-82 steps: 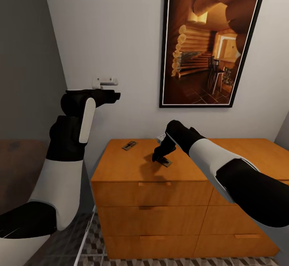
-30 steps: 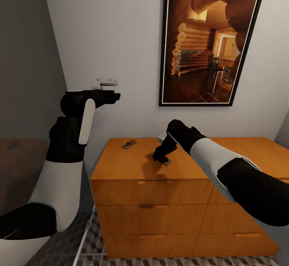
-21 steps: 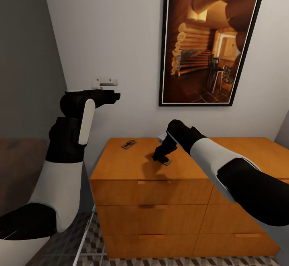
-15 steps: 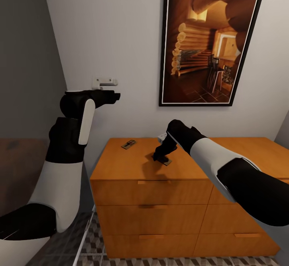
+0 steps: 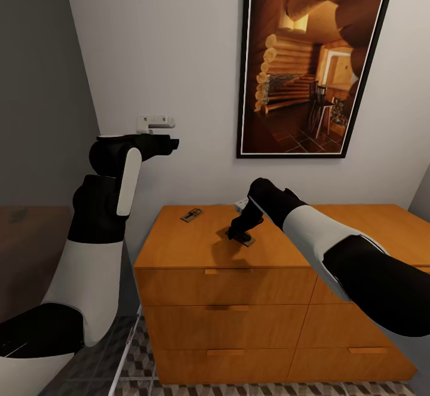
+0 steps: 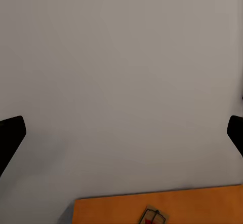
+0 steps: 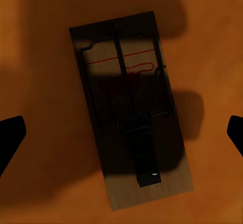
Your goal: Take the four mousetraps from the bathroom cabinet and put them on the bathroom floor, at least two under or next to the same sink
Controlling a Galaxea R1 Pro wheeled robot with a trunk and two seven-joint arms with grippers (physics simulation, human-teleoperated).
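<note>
Nearest me, at the foot of the head view, is a strip of cube-patterned floor [image 5: 143, 348], running up to the base of the cabinet [image 5: 179, 252].

My right gripper [image 5: 237, 235] reaches down over the cabinet top, left of its middle. Its fingers stand wide apart and empty, their dark tips sitting at the two sides of the right wrist view. Between them, flat on the wood, lies a trap [image 7: 129, 107]: a brown board with wire bars, a red outline near one end and a dark latch near the other. My gripper's shadow falls across it. In the head view this trap [image 5: 246, 240] peeks out just under the gripper; whether the fingers touch it I cannot tell.

A second trap [image 5: 192, 215] lies farther back, near the rear left corner of the top, well apart from the first. The left wrist view catches it too [image 6: 152, 217], close to the wall.

My left gripper [image 5: 172, 143] is held high, left of the cabinet and level with a white wall bracket [image 5: 154, 123]. It points at the wall [image 6: 121, 82], fingers spread wide, gripping nothing.

On the wall above the cabinet hangs a black-framed picture [image 5: 310, 55] of a log cabin interior.
</note>
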